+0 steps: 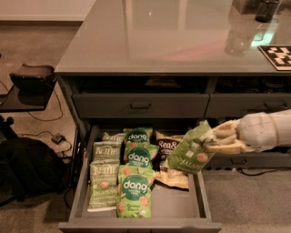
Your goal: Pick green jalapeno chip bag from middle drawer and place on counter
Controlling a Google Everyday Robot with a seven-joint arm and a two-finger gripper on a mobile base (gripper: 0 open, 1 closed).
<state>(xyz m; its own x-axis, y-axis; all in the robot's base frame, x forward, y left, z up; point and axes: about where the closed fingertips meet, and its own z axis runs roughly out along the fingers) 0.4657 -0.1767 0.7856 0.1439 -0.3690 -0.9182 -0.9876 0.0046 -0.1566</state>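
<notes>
My gripper (213,139) reaches in from the right and is shut on a green jalapeno chip bag (192,150), holding it by its upper right edge. The bag hangs tilted above the right side of the open middle drawer (154,209), with "JALAPENO" showing near its lower edge. Several more pale olive bags of the same kind (104,170) lie along the drawer's left side. The glossy grey counter (173,36) spreads above the cabinet.
Three brighter green "dang" bags (135,191) lie in the drawer's middle, a tan and black Sea Salt bag (168,148) behind the held bag. A shallower drawer front with a bar handle (141,106) sits above. A checkered board (278,55) and dark objects (266,9) stand on the counter's far right.
</notes>
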